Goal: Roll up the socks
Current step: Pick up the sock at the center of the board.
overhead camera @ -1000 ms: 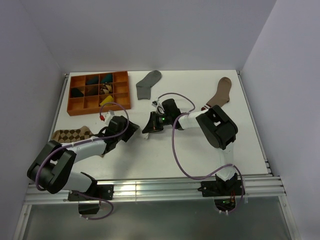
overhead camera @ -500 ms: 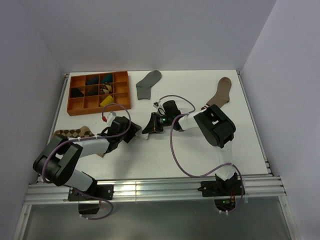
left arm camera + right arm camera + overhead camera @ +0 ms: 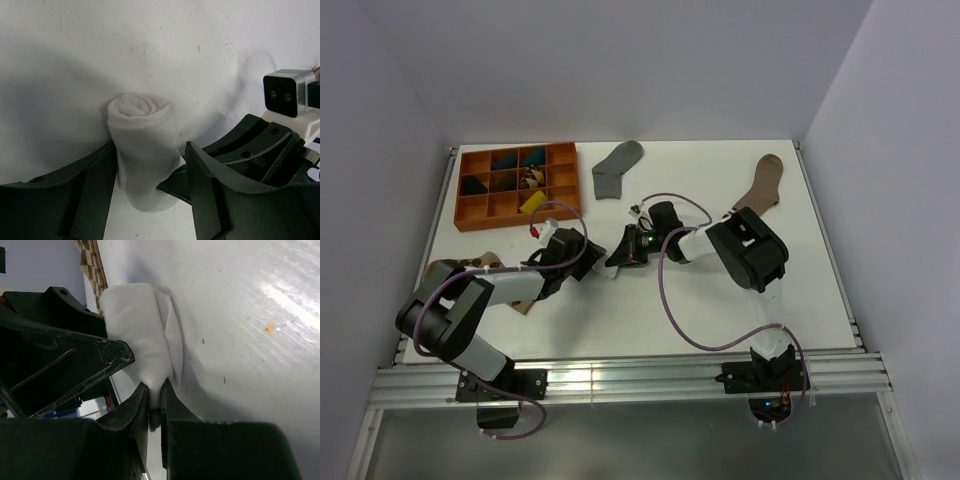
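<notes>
The white sock is a tight upright roll on the table. My left gripper is open, its fingers closely flanking the roll, the left finger against its side. My right gripper is shut on a fold at the edge of the white sock. In the top view the left gripper and the right gripper meet at mid-table, hiding the roll. A grey sock lies flat at the back.
An orange divider tray holding small rolled items sits at the back left. A tan diamond-patterned sock lies under the left arm. A brown sock with a striped cuff lies at the back right.
My left gripper has slid to the right, closing in around the roll. The right gripper has kept its pinch and barely moved.
</notes>
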